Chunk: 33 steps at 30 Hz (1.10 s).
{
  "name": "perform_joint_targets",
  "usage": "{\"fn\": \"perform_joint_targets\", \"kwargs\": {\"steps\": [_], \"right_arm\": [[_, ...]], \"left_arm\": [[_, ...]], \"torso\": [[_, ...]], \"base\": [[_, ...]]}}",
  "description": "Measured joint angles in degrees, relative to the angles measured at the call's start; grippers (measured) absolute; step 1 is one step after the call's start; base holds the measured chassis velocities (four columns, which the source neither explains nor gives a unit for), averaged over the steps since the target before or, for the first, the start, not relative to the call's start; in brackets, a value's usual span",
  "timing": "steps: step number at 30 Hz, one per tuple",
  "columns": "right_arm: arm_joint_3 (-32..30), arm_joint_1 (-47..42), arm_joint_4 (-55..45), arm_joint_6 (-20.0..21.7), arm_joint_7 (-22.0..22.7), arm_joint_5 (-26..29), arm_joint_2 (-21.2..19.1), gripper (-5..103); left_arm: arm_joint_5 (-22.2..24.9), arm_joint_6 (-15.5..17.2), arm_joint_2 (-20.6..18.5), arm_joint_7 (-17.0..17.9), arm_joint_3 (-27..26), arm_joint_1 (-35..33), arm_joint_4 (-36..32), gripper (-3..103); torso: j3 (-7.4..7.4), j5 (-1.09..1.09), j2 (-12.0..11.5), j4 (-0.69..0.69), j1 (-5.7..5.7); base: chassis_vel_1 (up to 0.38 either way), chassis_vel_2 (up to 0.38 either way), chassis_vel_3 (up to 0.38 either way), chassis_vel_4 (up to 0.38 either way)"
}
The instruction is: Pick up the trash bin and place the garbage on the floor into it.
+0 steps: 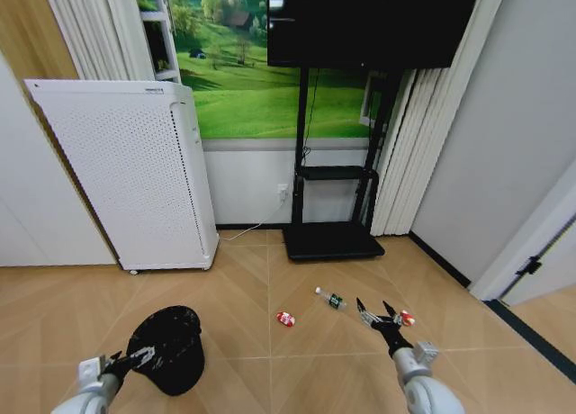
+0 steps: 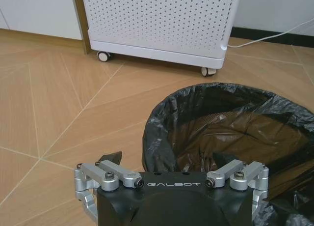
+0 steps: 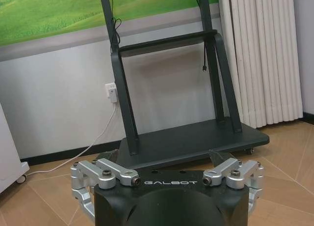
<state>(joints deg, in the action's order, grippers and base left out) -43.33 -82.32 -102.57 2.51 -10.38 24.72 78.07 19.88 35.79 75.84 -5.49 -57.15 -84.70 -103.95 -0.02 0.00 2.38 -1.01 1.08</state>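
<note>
Floor (image 1: 270,270) is light tan wood in a herringbone pattern with a thin dark strip along the edge. The trash bin (image 1: 169,346) is black – lined with a glossy black bag. Litter-wise: one red-and-white can (image 1: 285,319), another red-and-white can (image 1: 408,319), and a clear bottle (image 1: 331,298) with a green label and white cap. The appliance (image 1: 135,175) is white with a dotted perforated face – the TV stand (image 1: 331,238) is black. Both tools are black with silver links.

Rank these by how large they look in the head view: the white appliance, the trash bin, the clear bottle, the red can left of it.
1. White appliance
2. Trash bin
3. Clear bottle
4. Red can
</note>
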Motion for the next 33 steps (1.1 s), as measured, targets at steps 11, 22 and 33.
{"fn": "perform_joint_targets", "kwargs": {"steps": [11,22,33], "right_arm": [[0.78,1.0,1.06,0.01,0.15,0.0,0.0,100],[0.76,0.95,1.65,-0.69,-0.05,-0.1,0.21,100],[0.67,1.13,2.04,-1.09,-0.15,-0.12,0.24,100]], "left_arm": [[0.86,1.74,1.2,1.92,-0.39,0.03,1.24,98],[2.88,2.41,1.32,3.13,0.56,1.33,1.38,56],[3.34,2.53,1.09,3.03,0.86,2.07,1.6,18]], "torso": [[0.0,0.0,0.02,0.01,0.0],[0.0,0.0,0.03,0.0,0.01],[0.0,0.0,0.04,0.0,0.01]], "base": [[0.0,0.0,0.0,0.0],[0.0,0.0,0.0,0.0],[0.0,0.0,0.0,0.0]]}}
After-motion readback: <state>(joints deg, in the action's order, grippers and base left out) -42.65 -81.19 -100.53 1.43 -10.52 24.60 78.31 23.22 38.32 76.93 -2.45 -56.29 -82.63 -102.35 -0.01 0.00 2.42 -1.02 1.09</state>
